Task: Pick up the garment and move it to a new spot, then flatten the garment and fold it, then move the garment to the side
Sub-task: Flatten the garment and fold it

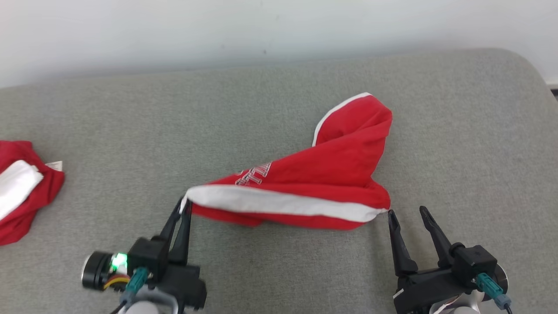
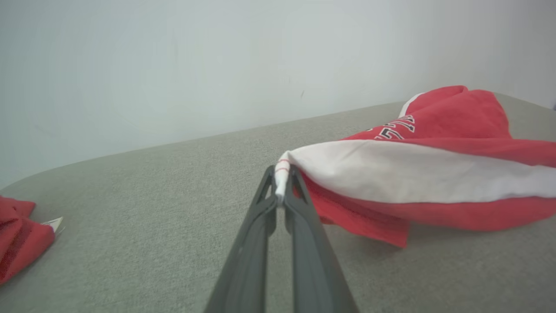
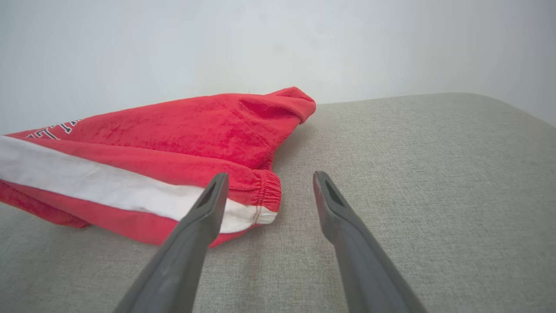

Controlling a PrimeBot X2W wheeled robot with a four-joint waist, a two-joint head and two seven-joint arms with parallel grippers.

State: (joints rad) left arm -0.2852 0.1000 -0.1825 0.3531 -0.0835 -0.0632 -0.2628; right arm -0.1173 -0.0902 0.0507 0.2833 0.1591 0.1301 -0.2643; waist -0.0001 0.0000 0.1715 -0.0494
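Grey cushion (image 1: 279,109): my left claw (image 1: 185,205) clamps red garment (image 1: 314,174) at its 9 o'clock corner, my right claw (image 1: 405,211) gapes wide at 4 o'clock.

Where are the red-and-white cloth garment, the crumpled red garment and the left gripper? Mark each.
red-and-white cloth garment (image 1: 314,174): head view, red middle.
crumpled red garment (image 1: 50,188): head view, red fold.
left gripper (image 2: 282,184): left wrist view, between fingertips.

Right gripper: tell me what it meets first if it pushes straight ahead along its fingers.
Probably the red shorts: the open right gripper has one finger lined up with their elastic corner; the other heads over bare grey cushion. Depth is hard to judge.
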